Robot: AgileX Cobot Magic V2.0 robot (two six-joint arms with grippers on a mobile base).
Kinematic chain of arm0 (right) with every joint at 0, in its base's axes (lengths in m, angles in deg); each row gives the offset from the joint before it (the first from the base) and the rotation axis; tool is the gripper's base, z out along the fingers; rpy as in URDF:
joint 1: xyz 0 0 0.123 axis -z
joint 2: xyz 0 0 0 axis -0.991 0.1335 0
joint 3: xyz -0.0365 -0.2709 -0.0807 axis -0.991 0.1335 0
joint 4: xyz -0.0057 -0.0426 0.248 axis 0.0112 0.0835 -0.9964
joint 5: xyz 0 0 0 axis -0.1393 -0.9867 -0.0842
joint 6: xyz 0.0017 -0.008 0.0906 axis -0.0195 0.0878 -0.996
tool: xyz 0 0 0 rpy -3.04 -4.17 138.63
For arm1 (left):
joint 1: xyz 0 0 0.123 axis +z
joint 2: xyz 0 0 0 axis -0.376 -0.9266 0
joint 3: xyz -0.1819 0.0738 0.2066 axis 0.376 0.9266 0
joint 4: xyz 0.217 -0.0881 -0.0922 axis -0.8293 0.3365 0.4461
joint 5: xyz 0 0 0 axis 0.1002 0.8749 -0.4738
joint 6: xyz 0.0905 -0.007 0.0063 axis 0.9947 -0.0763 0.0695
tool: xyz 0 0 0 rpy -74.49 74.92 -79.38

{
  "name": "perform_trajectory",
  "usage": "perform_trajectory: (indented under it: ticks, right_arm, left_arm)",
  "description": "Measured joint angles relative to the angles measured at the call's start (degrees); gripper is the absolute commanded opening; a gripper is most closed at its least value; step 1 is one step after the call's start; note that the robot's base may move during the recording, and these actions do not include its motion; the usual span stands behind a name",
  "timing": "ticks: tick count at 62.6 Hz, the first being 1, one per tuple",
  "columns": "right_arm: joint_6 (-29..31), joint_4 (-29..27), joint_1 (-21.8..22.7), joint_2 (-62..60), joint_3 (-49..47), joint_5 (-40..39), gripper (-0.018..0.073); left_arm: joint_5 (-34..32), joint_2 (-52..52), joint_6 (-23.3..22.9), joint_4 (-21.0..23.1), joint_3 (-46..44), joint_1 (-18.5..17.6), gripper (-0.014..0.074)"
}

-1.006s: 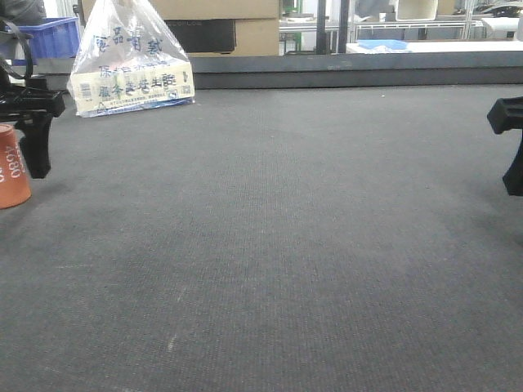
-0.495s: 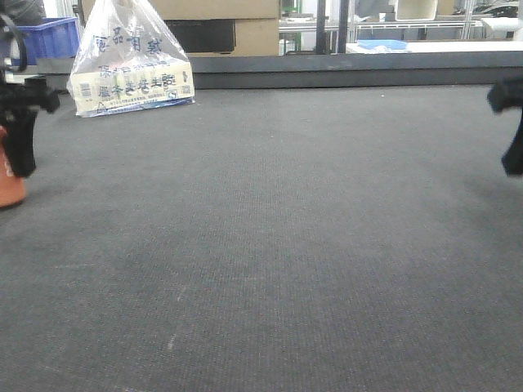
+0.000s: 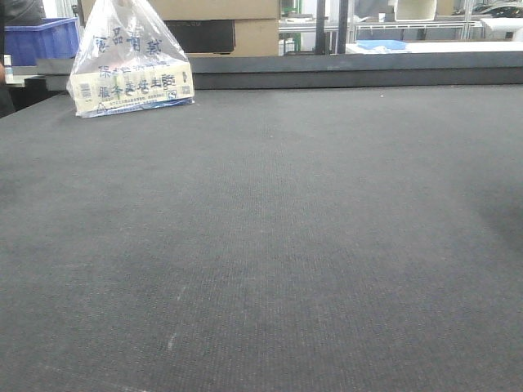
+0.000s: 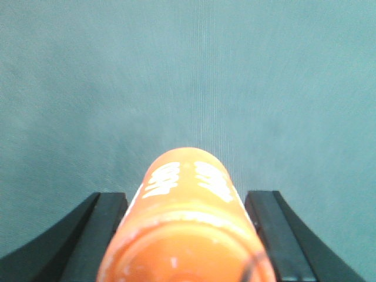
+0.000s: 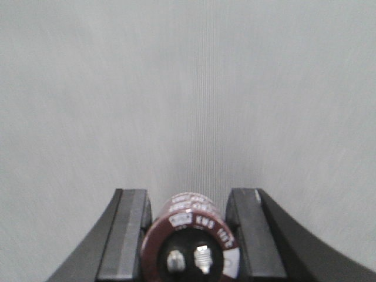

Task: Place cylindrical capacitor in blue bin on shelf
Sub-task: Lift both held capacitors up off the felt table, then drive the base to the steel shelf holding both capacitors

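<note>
The cylindrical capacitor (image 4: 187, 235), orange-red with white digits on its side, lies between the black fingers of my left gripper (image 4: 186, 198), which is shut on it above the dark mat. My right gripper (image 5: 188, 197) is shut on a dark maroon cylinder (image 5: 191, 238) with two metal screw terminals on its end. Only a sliver of the left gripper and its orange capacitor shows in the front view, at the upper left edge. A blue bin (image 3: 41, 37) stands at the far left behind the table. The steel shelf is not clearly in view; only thin metal framing (image 3: 409, 26) shows at the back right.
A dark grey mat-topped table (image 3: 286, 229) fills the front view. A printed plastic bag (image 3: 131, 61) with a box inside stands at its back left. A raised dark ledge (image 3: 351, 73) runs along the far edge, with cardboard boxes (image 3: 237, 24) behind.
Both grippers have left the front view, but for a sliver of the left one and its capacitor: the left moved out to the left, taking the orange capacitor off the mat, and the right moved out to the right. The bag has not moved.
</note>
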Motion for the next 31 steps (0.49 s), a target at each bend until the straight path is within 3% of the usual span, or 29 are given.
perform_trajectory:
  ticks: [14, 31]
  right_arm:
    - [0.24, 0.00, 0.00, -9.47, 2.41, -2.88, -0.0168]
    - [2.62, 0.00, 0.00, -18.87, 2.41, -3.88, -0.0168]
  left_arm:
    - [-16.64, 18.06, -0.05, -1.51, 15.08, 0.00, -0.0111]
    - [-21.06, 37.54, -0.14, -5.95, 19.74, 0.00, -0.0111]
